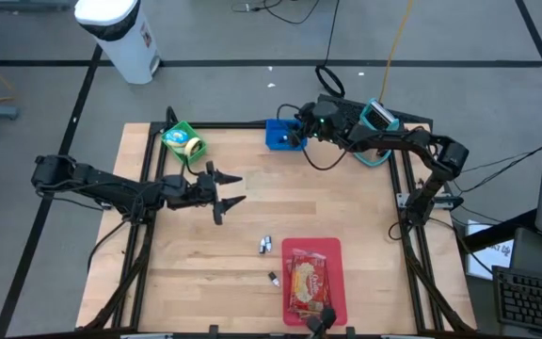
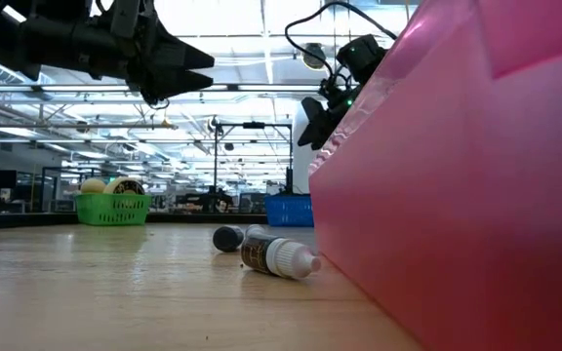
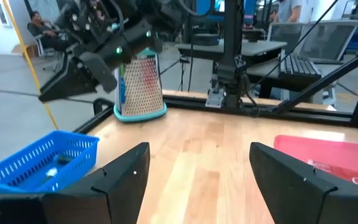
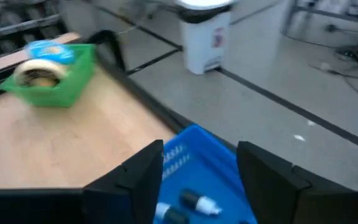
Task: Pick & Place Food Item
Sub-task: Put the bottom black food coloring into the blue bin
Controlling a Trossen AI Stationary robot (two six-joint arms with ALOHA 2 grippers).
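Pink tray wall (image 2: 457, 166) fills the low view right against the lens, and just beside its base a small bottle with a white cap (image 2: 279, 257) lies on its side on the wooden surface (image 1: 243, 235), a second small bottle (image 2: 228, 237) close behind it. From above, I see that tray holding a flat snack packet (image 1: 309, 282), with the loose bottles just off its left edge. My right tool (image 1: 299, 129) hangs over the blue basket (image 1: 280, 134) at the far edge, its fingers (image 4: 135, 180) parted; a little white-capped bottle (image 4: 197, 203) lies in the basket directly beneath them, so I judge a drop-off has just been made there. My left tool (image 1: 229, 191) hovers above the middle of the surface with its fingers (image 3: 126, 174) spread wide and nothing between them, aimed toward the right side. A green basket (image 1: 182, 141) with rolls of tape (image 4: 39, 73) sits at the far left corner, well apart from both. I judge the left arm is placed to go for the loose bottles next.
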